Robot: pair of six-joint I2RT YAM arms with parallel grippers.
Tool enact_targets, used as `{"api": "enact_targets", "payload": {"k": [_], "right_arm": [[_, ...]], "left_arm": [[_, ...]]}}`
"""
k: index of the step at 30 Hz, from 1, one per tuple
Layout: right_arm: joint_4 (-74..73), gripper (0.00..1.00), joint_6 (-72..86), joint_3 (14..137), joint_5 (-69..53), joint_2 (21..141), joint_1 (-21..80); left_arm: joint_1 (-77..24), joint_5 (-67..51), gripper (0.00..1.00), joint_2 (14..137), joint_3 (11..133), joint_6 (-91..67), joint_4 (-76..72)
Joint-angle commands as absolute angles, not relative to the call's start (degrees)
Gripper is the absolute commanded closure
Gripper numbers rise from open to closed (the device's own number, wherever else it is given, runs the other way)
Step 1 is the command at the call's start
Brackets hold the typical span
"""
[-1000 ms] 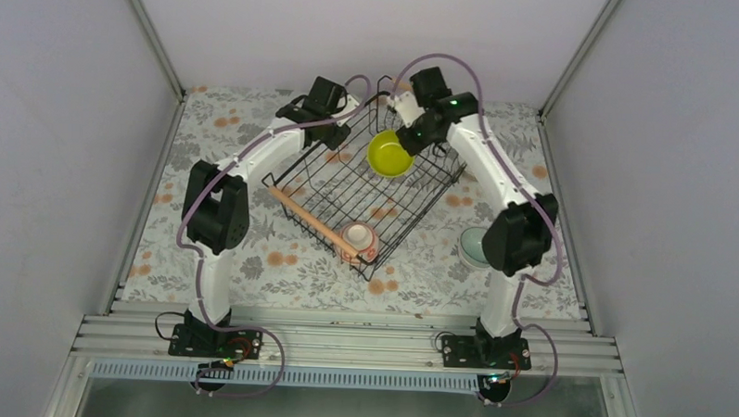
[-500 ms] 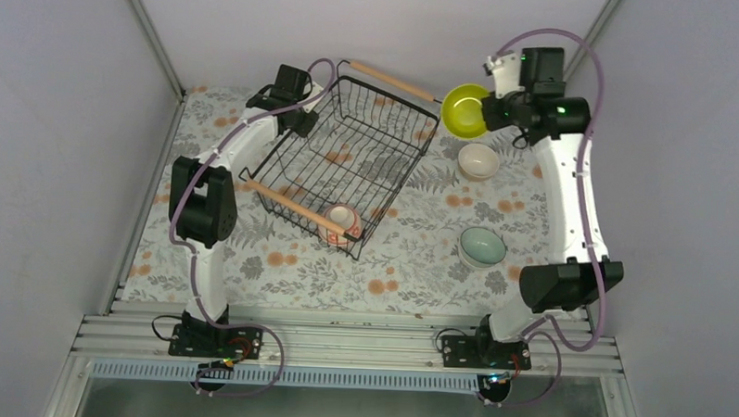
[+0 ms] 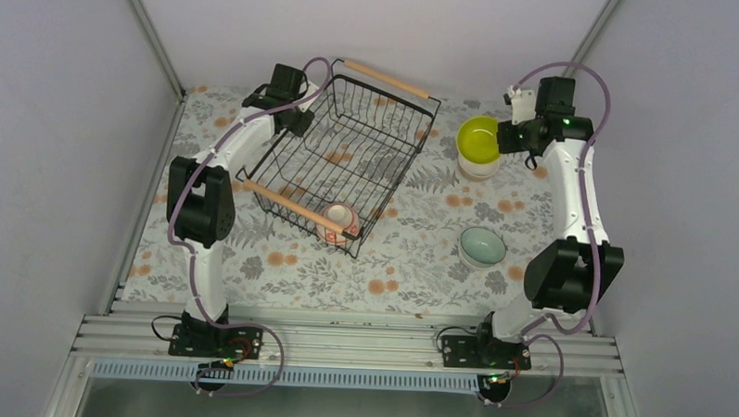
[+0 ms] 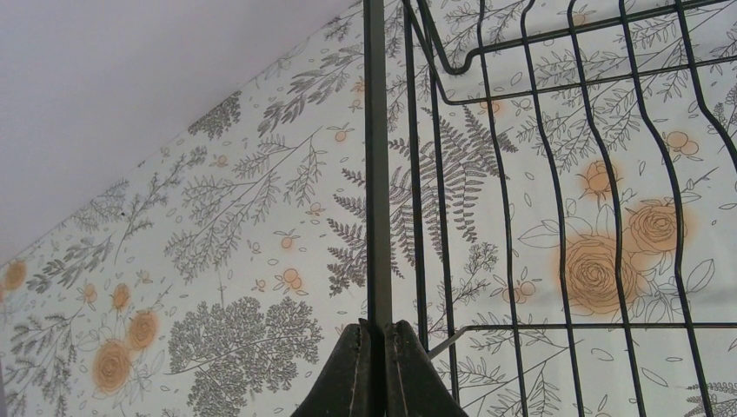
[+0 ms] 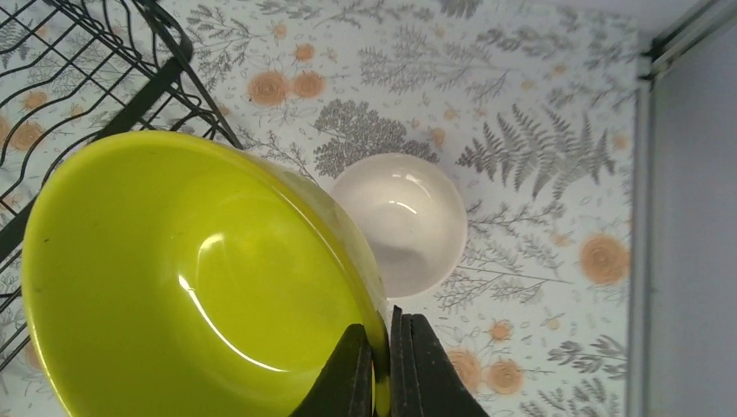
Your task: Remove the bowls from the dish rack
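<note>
Right hand [image 5: 381, 339] pinches yellow-green bowl [image 5: 191, 278] rim above pale bowl [image 5: 404, 221].

1. Flat tabletop w/ pale cloth printed in grey ferns & orange flowers [image 3: 420, 257] spreads out in front of me; same print shows in both wrist views.
2. Plain matte light-grey walls [image 3: 63, 114] on my left, right & at the back.
3. Slim silver aluminium posts [image 3: 154, 39] run up the back corners.
4. Ribbed silver aluminium rail [image 3: 343, 342] along the near edge, w/ a dull grey metal sheet [image 3: 340, 410] below it.
5. Light is soft & even.
</note>
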State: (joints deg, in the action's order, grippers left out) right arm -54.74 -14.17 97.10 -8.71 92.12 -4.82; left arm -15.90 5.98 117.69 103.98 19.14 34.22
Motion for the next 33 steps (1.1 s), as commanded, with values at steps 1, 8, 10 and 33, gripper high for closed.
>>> {"api": "enact_targets", "payload": {"k": [1,8,10,33], "right_arm": [[-46.5,0.96,-10.1,96.0,-15.0,94.1,-7.1],[-47.8,0.96,-7.3,99.7,-22.6,105.6,-11.2],[-49.0,0.96,-7.2,101.6,-23.8,108.9,-11.8],[-48.4,0.96,-7.8,105.0,-20.1,117.9,-14.7]], "left_arm": [[-14.8,9.2,0.98,117.3,101.5,20.9,39.8],[-14.8,8.5,0.98,116.9,100.2,20.9,39.2],[-14.8,8.3,0.98,117.0,100.3,20.9,39.3],[-15.3,6.7,0.98,117.6,101.4,20.4,40.3]]}}
